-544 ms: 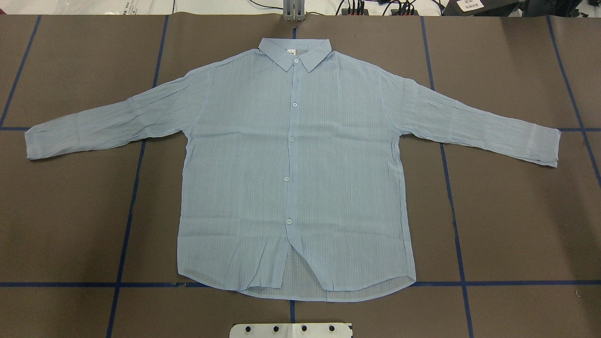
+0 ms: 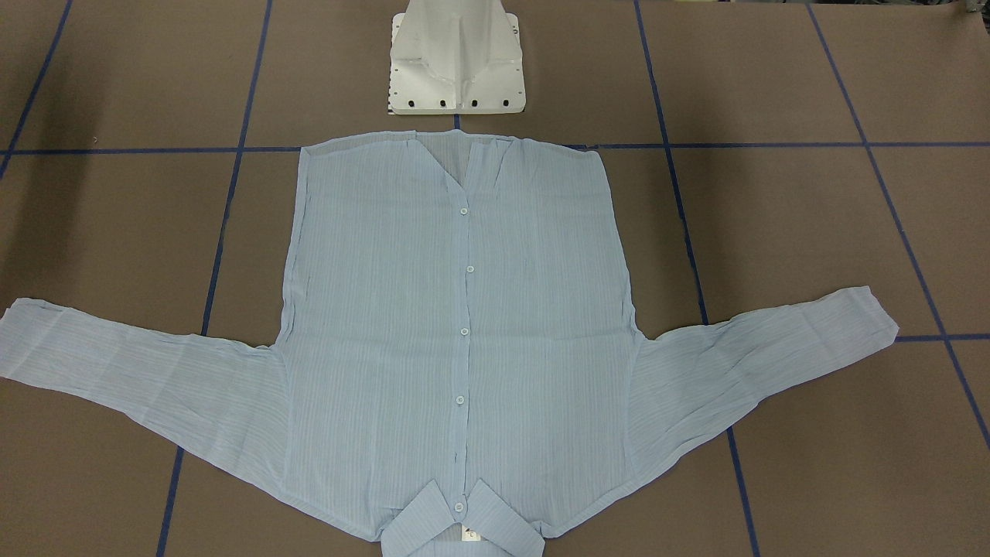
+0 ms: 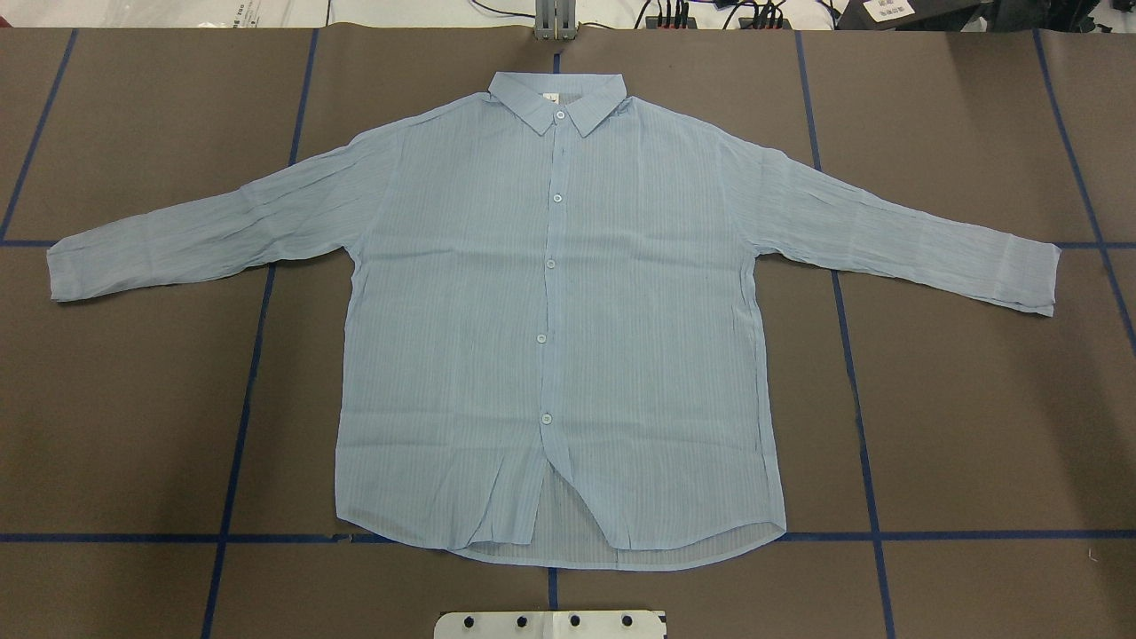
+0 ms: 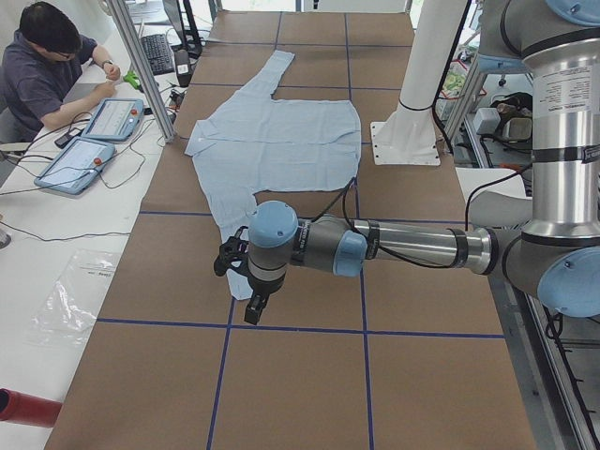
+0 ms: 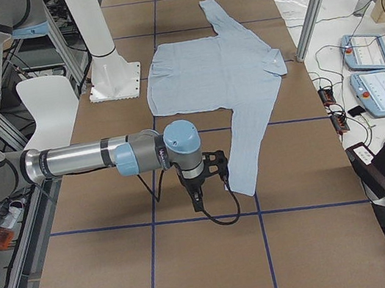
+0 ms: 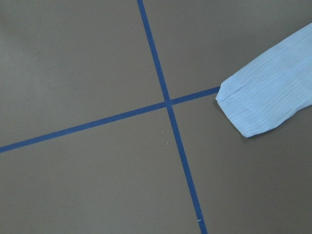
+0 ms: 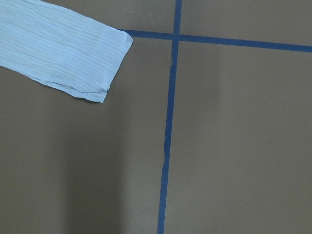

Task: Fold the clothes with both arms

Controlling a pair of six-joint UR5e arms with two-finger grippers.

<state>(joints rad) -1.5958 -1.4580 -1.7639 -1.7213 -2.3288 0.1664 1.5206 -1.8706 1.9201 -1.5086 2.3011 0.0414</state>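
Shirt (image 3: 550,311) lies flat on bench (image 3: 976,426), front up & buttoned, spread right ahead of white base (image 3: 550,624). Body's long axis runs straight away from base: hem (image 3: 568,555) at near end, just short of base, collar (image 3: 557,102) at far end, pointing away from it. Sleeves go out to both sides & slant back toward base's side. One cuff (image 6: 258,107) lies well off base's left, other cuff (image 7: 92,63) well off its right, each beside a crossing of blue tape (image 3: 852,355). Left gripper (image 4: 255,305) hangs above bench out on base's left, near that cuff, pointing down. Right gripper (image 5: 197,201) does likewise on base's right. Both show only in side cams, so can't tell if jaws are apart or together. Past collar end, far side from base: side desk w/ seated person (image 4: 47,66), two tablets (image 4: 112,117), cables, metal post (image 4: 141,66).
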